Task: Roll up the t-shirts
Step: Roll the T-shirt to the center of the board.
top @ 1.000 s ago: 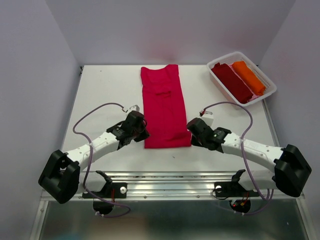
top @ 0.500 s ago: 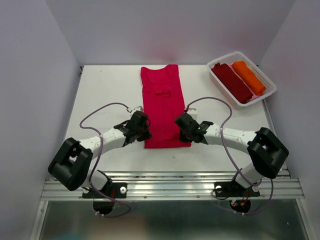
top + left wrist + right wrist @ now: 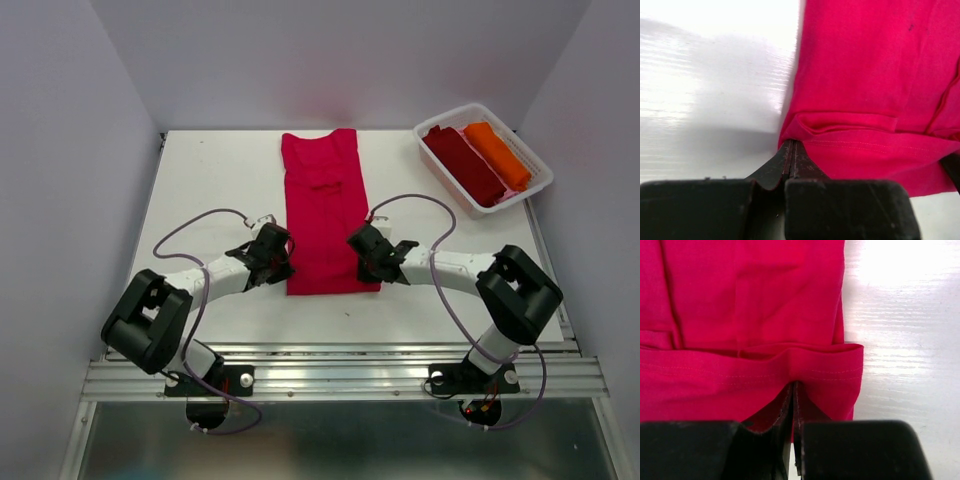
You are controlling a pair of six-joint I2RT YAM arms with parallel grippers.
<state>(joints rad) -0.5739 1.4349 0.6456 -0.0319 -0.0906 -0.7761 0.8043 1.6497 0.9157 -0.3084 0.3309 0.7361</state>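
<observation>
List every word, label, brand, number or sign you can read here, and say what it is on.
None readable.
The crimson-red folded cloth t-shirt, the rolled dark maroon t-shirt, the rolled orange t-shirt, the white slatted plastic basket and the white table show no print, label or number.

Bright, even overhead light casts soft shadows. Glare bleaches the table point(image 3: 900, 270) in both wrist views; foregrounds blur.
</observation>
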